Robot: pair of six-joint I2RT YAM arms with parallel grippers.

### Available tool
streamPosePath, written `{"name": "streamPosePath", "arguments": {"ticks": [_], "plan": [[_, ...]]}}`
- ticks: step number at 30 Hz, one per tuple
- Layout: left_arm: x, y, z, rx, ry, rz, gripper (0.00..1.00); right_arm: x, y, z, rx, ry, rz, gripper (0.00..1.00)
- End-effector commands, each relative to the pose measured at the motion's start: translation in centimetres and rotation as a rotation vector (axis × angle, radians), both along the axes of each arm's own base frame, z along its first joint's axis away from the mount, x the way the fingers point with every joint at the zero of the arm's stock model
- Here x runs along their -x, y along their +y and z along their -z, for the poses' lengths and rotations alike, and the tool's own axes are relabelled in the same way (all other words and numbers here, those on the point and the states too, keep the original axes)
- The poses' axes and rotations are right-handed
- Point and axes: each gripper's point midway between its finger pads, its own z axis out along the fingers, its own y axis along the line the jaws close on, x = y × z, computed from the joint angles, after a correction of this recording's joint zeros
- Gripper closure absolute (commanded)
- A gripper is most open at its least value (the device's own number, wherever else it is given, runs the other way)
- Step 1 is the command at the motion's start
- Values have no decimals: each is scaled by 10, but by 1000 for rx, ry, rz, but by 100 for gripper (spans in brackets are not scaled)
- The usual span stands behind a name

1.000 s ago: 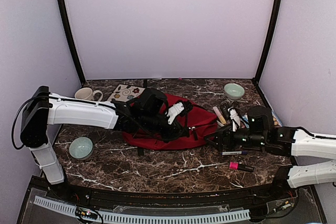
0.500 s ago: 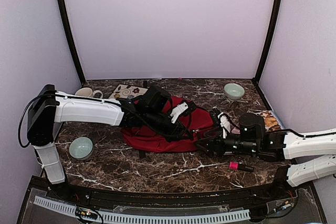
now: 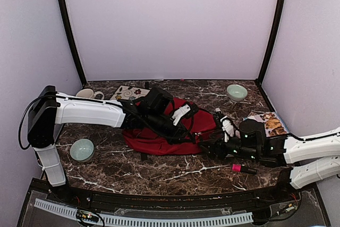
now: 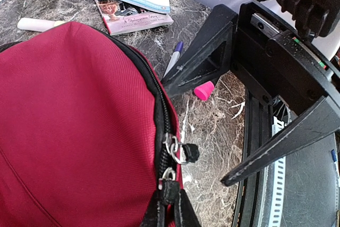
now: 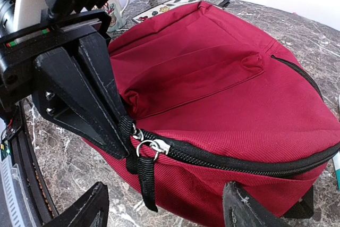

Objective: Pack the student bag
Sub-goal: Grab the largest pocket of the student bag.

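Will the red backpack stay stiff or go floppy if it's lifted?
Probably floppy: the red backpack is soft cloth, creased and sagging flat. It looks nearly empty, so likely light. On the smooth marble table, a push would probably slide it.

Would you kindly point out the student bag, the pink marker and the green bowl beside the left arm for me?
student bag [image 5: 223, 94]: right wrist view, on its red upper panel.
pink marker [image 3: 243, 169]: top external view, middle of its barrel.
green bowl [image 3: 82, 149]: top external view, on its inside.
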Motion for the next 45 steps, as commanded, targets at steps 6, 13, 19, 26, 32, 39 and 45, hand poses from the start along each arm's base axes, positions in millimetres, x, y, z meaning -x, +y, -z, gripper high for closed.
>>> {"name": "streamPosePath", "arguments": {"ticks": [6, 13, 19, 26, 32, 39, 45], "plan": [[6, -5, -29, 68, 2, 34, 100, -3, 17, -4, -6, -32, -38, 33], [8, -3, -28, 54, 11, 37, 100, -6, 19, -6, -11, -57, -36, 46], [9, -2, -27, 56, 14, 43, 100, -7, 23, -7, -6, -63, -44, 52], [8, -3, -25, 56, 17, 37, 100, -6, 31, -13, -16, -69, -75, 70], [5, 0, -23, 41, 7, 18, 100, -1, 34, -19, -19, -50, -105, 96], [-9, 12, -12, -47, -57, -52, 100, 13, 42, -25, 30, 56, -186, 100], [-14, 27, -7, -108, -125, -76, 100, 28, 47, -29, 45, 107, -269, 100]]}}
